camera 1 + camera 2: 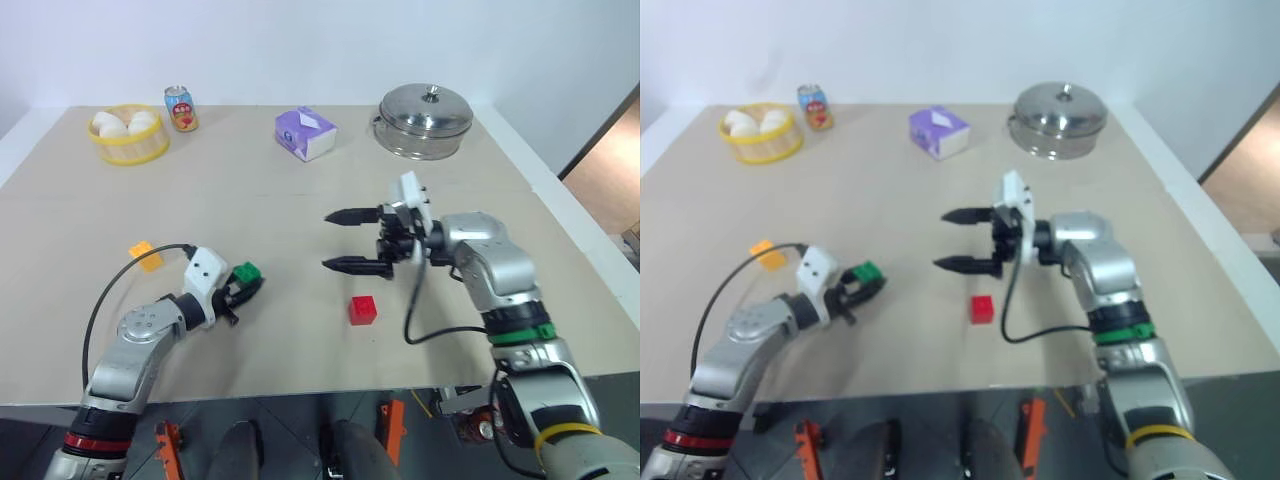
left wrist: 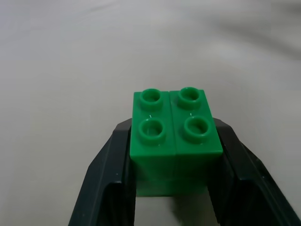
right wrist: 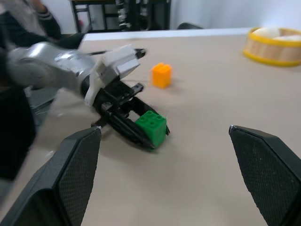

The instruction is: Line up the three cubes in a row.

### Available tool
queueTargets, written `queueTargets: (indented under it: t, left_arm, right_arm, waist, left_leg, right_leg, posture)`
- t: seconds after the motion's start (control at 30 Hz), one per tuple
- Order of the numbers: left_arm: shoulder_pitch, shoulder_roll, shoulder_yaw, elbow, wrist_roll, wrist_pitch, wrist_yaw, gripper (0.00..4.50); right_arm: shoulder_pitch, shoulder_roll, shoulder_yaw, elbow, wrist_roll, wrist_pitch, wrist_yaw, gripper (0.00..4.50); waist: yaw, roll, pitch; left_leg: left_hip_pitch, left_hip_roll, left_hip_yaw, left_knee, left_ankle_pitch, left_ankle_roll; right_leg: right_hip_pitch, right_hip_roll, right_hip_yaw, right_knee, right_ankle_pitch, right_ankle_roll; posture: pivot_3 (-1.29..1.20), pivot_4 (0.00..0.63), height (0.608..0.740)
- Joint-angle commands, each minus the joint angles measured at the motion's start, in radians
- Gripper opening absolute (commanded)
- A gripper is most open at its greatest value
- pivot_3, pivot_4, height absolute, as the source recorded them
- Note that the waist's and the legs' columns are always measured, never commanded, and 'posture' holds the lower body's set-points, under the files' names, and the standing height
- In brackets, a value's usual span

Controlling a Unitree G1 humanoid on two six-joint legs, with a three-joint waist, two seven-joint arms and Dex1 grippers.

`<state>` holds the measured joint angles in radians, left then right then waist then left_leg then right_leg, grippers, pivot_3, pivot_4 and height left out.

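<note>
A: Judging by looks, how are the three cubes expected to handle?

B: Small studded plastic blocks are seen, so each is judged light, stiff and not fragile. The flat side walls are probably a little slippery, so a hold across two opposite walls, below the studs, is advised.

A: Is that how the green cube (image 2: 175, 136) is taken?

B: Yes. The left gripper (image 1: 243, 290) is closed on it, with one jaw pressed to each side wall, as seen in the left wrist view. The studs are left uncovered and face up. Whether it sits on the tabletop (image 1: 300, 200) or just above it cannot be told.

A: And the right gripper (image 1: 342, 240)?

B: Its jaws are spread wide and nothing is held. It hangs above the tabletop, pointing toward the robot's left, just behind the red cube (image 1: 362, 309).

A: Where are the other two cubes?

B: The red cube rests near the front edge, between the two arms. The orange cube (image 1: 146, 256) lies on the left, just beyond the left arm, well apart from the red one.

A: Which way do they point?

B: No long axis is shown, each being about as wide as deep. Studs are up on the green and orange ones; the red one sits slightly turned against the tabletop edge, so squaring is likely needed for a straight row.
</note>
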<state>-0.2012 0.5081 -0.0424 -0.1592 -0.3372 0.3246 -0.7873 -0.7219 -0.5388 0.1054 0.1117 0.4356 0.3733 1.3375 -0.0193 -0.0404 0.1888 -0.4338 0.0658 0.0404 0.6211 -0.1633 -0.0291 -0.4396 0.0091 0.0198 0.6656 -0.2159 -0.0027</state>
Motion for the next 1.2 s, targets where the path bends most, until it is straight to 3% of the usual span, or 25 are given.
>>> queueTargets:
  t: [0.03, 0.23, 0.43, 1.2]
  left_arm:
    - [-0.031, 0.056, -0.020, -0.048, -0.067, -0.020, -0.173, 1.35]
    - [-0.126, 0.071, -0.104, 0.035, -0.032, -0.048, -0.312, 1.35]
    - [-0.220, 0.024, -0.205, 0.125, 0.023, -0.064, -0.368, 1.35]
    - [-0.210, -0.023, -0.220, 0.194, 0.084, -0.126, -0.355, 1.35]
  right_arm:
    - [0.052, -0.080, -0.035, -0.138, 0.059, 0.056, 0.045, 4.50]
    - [0.120, -0.150, -0.060, -0.223, 0.085, 0.091, 0.016, 4.50]
    - [0.181, -0.187, -0.097, -0.289, 0.104, 0.121, -0.031, 4.50]
    - [0.205, -0.213, -0.103, -0.316, 0.138, 0.134, -0.070, 4.50]
  waist:
    - [-0.001, 0.000, 0.000]
    - [-0.002, 0.000, 0.000]
    - [-0.003, 0.000, 0.000]
    - [-0.004, 0.000, 0.000]
  left_leg:
    - [0.000, 0.000, 0.000, 0.000, 0.000, 0.000]
    - [0.002, 0.000, -0.001, 0.001, 0.000, 0.001]
    - [0.002, 0.000, -0.001, 0.003, 0.000, 0.001]
    - [0.002, -0.001, -0.001, 0.004, 0.000, 0.001]
  right_leg:
    - [0.000, 0.000, 0.000, 0.000, 0.000, 0.000]
    - [0.001, 0.002, 0.000, 0.000, 0.001, -0.002]
    - [0.001, 0.003, 0.002, 0.000, 0.003, 0.000]
    - [0.001, 0.003, 0.003, 0.000, 0.003, 0.001]
  posture:
    - [0.00, 0.150, 0.740]
    - [0.00, 0.150, 0.740]
    - [0.00, 0.150, 0.740]
    - [0.00, 0.150, 0.740]
